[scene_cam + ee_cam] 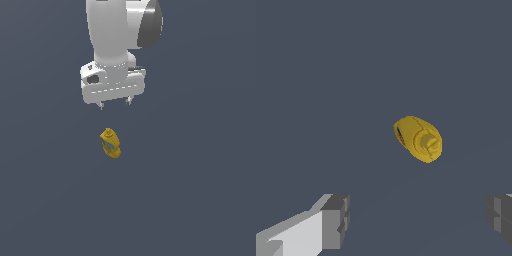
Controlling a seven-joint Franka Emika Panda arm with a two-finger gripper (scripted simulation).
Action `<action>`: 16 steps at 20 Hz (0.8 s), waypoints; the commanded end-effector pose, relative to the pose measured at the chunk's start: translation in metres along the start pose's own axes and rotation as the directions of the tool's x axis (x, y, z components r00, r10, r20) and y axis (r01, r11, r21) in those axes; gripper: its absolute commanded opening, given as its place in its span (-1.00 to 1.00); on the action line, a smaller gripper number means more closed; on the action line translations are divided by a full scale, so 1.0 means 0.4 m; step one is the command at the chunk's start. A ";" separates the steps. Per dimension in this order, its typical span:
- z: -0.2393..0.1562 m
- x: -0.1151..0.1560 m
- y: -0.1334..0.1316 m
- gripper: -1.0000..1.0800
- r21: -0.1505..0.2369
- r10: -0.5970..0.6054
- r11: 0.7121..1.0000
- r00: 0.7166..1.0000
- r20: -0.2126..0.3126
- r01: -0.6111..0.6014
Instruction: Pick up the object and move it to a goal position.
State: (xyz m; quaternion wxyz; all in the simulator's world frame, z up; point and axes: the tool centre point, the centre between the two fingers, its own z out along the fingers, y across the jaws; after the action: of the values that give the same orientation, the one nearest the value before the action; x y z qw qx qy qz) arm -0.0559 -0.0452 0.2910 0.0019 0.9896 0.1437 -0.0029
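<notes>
Bottle stands nozzle-up below and clear of the spread, empty gripper, offset forward of the gap between its fingers.

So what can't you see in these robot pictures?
- Arm: in the exterior view the top edge cuts it off above the gripper.
- Fingers: the wrist view's edges cut them.
- Mustard bottle: too small to read its blue label; its underside is hidden in both views.
- Goal position: no marker shows anywhere.
</notes>
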 end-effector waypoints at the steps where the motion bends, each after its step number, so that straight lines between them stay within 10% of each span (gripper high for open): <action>1: 0.016 0.008 0.011 0.92 0.000 -0.059 0.998 0.998 -0.001 0.059; 16: 0.117 0.046 0.077 0.92 0.000 -0.395 0.919 0.919 -0.005 0.395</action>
State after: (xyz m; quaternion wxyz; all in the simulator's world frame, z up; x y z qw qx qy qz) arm -0.0318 -0.0674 0.2483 0.0005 0.9462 0.3235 -0.0014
